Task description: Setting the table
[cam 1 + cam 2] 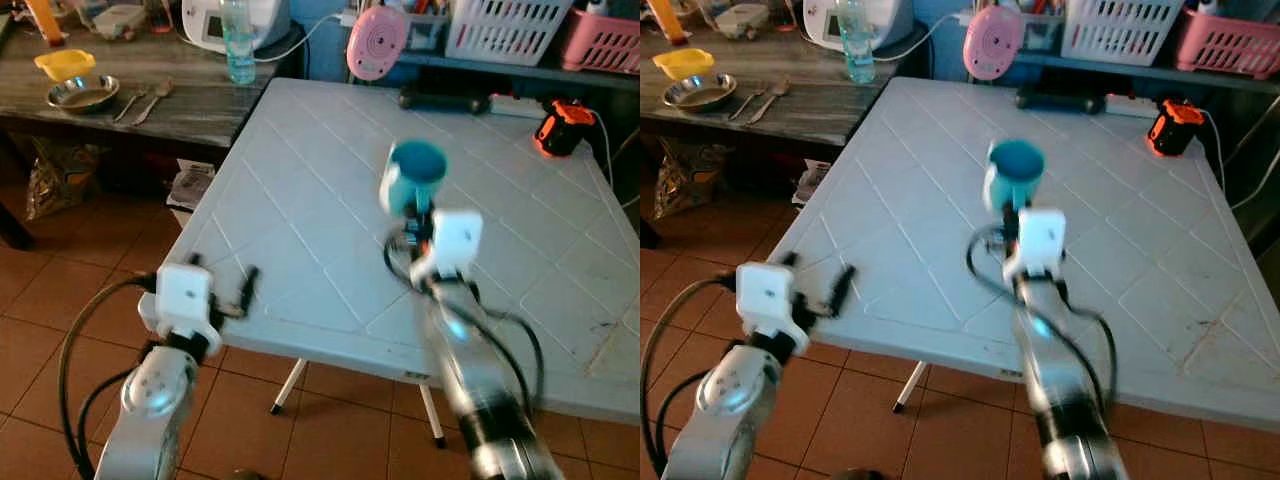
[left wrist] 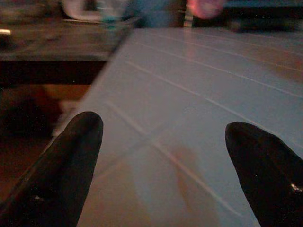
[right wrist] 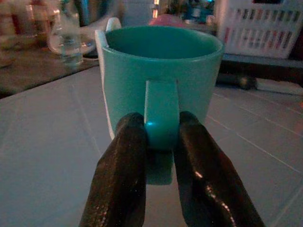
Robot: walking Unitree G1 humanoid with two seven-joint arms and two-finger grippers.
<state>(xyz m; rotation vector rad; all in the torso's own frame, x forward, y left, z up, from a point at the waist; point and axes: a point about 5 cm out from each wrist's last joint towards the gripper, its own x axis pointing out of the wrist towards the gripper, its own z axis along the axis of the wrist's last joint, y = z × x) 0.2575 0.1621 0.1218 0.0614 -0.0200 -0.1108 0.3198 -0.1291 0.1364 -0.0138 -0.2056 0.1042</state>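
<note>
White plastic table (image 1: 300, 200) spreads beneath both arms: the right gripper (image 3: 161, 142) clenches the teal mug (image 3: 161, 71) by its handle, upright above the tabletop for setting down, while the left gripper (image 2: 163, 156) hangs released over the near edge.

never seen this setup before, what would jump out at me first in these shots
First, the teal mug, held over the middle of the white table by the right claw, whose black fingers pinch its handle. Next, the left claw, open and hovering at the table's near left edge. Behind, a dark side table carries a yellow bowl, a metal plate and a water bottle.
</note>
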